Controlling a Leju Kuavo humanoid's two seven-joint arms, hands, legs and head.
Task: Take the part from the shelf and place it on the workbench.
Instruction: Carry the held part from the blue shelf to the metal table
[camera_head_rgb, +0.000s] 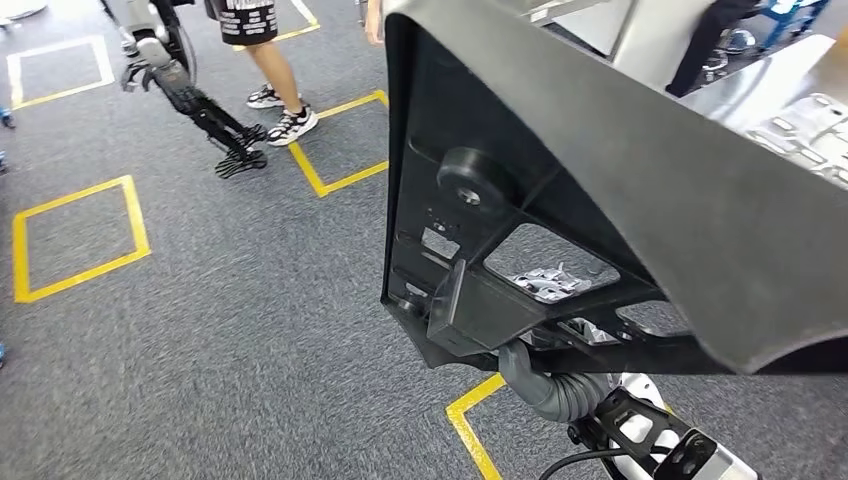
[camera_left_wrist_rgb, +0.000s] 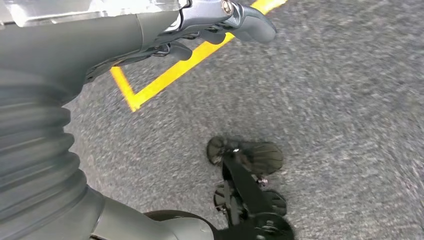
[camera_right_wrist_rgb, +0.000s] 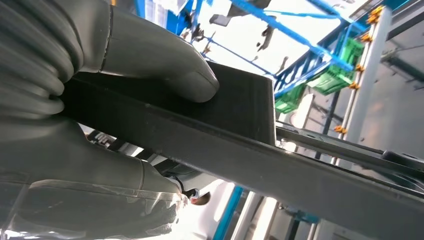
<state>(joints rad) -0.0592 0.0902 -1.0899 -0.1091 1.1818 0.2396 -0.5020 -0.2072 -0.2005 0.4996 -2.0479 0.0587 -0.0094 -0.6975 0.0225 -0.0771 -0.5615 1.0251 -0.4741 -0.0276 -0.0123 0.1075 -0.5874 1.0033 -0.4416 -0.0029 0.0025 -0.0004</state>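
**Part in hand, workbench not reached yet**

The pick looks done: the right hand (camera_right_wrist_rgb: 125, 65) is clamped on the part (camera_head_rgb: 600, 180), thick grey thumb pressed flat on one face and the rest of the hand wrapped underneath. In the head view the part rides high and close to the camera, carried over the carpet (camera_head_rgb: 250, 320), touching no surface. What's left is the carry and the set-down; at the upper right edge there's a pale surface (camera_head_rgb: 790, 95) with silvery metal pieces on it, possibly the workbench, though too little of it shows to be sure.

The part itself is a big matte black moulding, a broad smooth curved panel on the outside, ribbed and braced inside, with cut-out windows and a round boss with a hole in its middle. It reads as rigid plastic, light for its bulk.

The left hand (camera_left_wrist_rgb: 220, 22) hangs over the floor holding nothing, fingers loosely curled but apart. Below it, coarse grey carpet with glossy yellow tape lines (camera_left_wrist_rgb: 170, 70).

Off to the upper left stands a person (camera_head_rgb: 265, 60) in shorts and trainers
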